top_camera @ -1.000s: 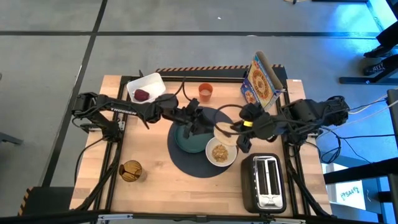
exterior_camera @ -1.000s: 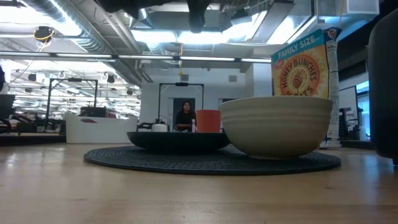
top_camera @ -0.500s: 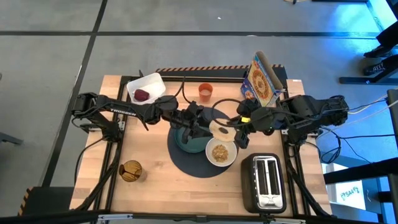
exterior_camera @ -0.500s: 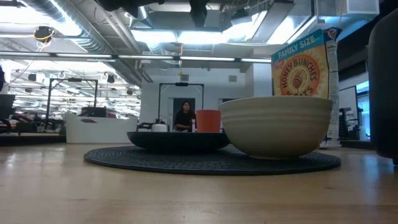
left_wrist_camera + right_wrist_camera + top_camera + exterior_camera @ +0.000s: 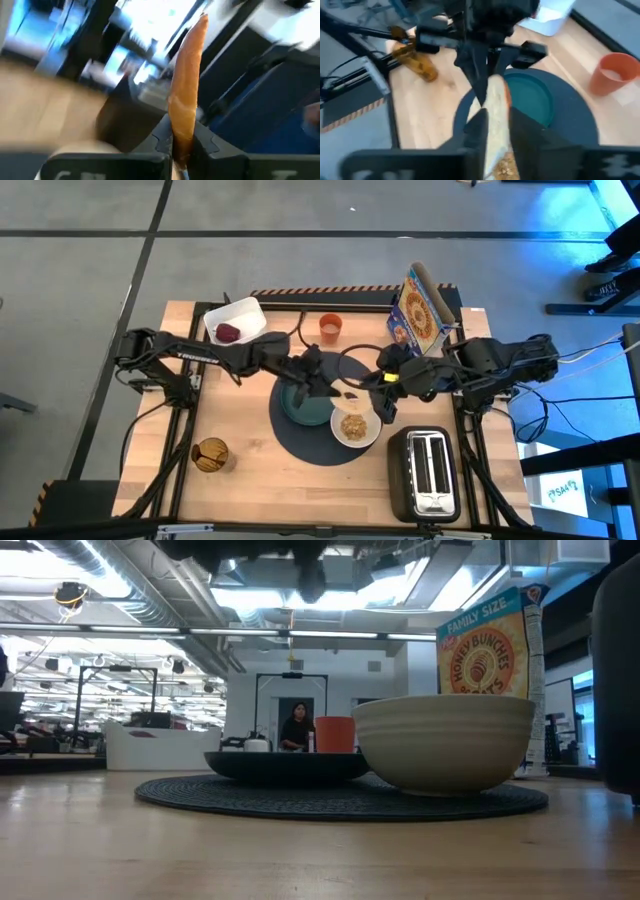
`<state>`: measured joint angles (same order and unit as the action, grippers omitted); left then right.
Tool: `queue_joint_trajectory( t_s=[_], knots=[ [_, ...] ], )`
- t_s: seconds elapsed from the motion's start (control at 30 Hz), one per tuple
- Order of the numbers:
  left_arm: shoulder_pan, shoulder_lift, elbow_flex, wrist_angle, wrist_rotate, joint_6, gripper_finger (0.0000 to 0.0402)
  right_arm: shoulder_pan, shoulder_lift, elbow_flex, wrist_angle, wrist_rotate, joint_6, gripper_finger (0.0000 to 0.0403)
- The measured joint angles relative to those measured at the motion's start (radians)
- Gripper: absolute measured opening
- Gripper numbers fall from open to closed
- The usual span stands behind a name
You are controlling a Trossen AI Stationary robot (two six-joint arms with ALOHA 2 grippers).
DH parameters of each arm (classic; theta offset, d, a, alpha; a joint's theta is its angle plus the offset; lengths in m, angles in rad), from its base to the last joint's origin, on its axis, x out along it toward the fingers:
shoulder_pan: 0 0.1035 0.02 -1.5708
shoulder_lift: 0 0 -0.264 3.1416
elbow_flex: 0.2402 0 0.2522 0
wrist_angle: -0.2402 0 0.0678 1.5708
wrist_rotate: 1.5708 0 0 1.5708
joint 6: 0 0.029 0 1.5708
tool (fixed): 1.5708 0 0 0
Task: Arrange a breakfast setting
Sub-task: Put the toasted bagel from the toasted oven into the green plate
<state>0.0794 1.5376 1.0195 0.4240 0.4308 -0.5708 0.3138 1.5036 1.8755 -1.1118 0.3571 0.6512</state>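
Note:
A tan bagel half (image 5: 187,85) hangs face up in the air over the round dark-blue placemat (image 5: 310,442), between my two grippers. My left gripper (image 5: 335,390) reaches in from the table's left and is shut on it. My right gripper (image 5: 372,393) comes from the right, its fingers on either side of the same bagel half (image 5: 495,107). Below them, the teal plate (image 5: 295,405) and the white bowl (image 5: 355,427) of cereal rest on the placemat. The orange cup (image 5: 330,328) stands behind them. The red fruit (image 5: 229,333) lies in a white tray. My left gripper pinches the bagel half's left edge between its two fingers, one on each flat face. The fingers point level from the table's left. The bagel half lies roughly flat beyond the fingertips, lifted clear of the plate. My right gripper has the bagel half's near edge (image 5: 496,122) between its two fingers (image 5: 479,125), slanting down from the table's right. The fingers stand close against both faces; whether both touch, I cannot tell. The bagel half is clear of the table.
A cereal box (image 5: 415,310) stands at the back right and a toaster (image 5: 430,470) at the front right. A small brown jar (image 5: 209,453) sits at the front left. Bare wood lies along the near edge in front of the placemat.
My right gripper has brought the bagel half a little toward my left gripper. My left gripper's fingers have shut on it. The plate, bowl and cup have not moved.

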Motion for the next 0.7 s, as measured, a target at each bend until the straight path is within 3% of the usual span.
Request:
queue_joint_trajectory(
  t_s=[0.17,0.33,0.53,0.7],
  knots=[
    [0.063,-0.01,0.0,-0.382,-0.001,0.069,0.002,0.0,-0.001,-0.001,-0.052,0.126,0.118,0.0137],
    [0.152,-0.009,0.0,-0.724,-0.093,0.188,0.0018,0.0,0.006,-0.001,-0.067,0.096,0.135,0.0161],
    [0.239,0.001,-0.004,-0.866,-0.157,0.331,0.0019,0.0,0.023,-0.001,-0.07,0.087,0.149,0.0151],
    [0.288,0.058,-0.056,-0.879,-0.121,0.396,0.002,0.0,0.025,-0.001,-0.07,0.096,0.151,0.0145]
  ],
)
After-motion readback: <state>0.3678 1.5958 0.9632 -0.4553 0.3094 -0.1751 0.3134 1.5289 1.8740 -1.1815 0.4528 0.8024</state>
